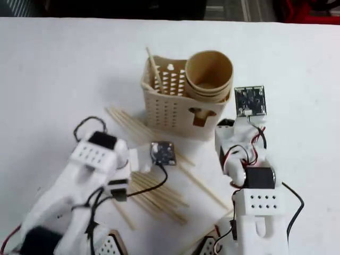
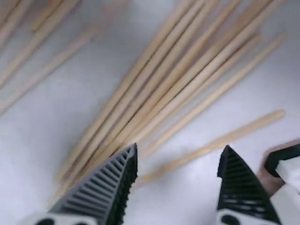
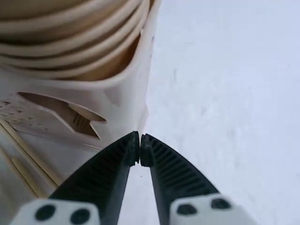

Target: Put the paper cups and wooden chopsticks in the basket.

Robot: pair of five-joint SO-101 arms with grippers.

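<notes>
**Cups stacked in basket, most chopsticks loose on table**

The basket [image 1: 169,109] stands at the upper centre of the high view on the white table [image 1: 64,69]. A stack of paper cups [image 1: 208,71] sits in its right-hand part, and one chopstick [image 1: 154,68] leans in its left part. The other wooden chopsticks [image 1: 156,196] lie in a loose fan at lower centre, in front of the basket. The left gripper [image 2: 180,157] hovers over that pile, jaws apart and gripping nothing. The right gripper [image 3: 140,143] has its tips pressed together, empty, just beside the basket's front right corner.
</notes>
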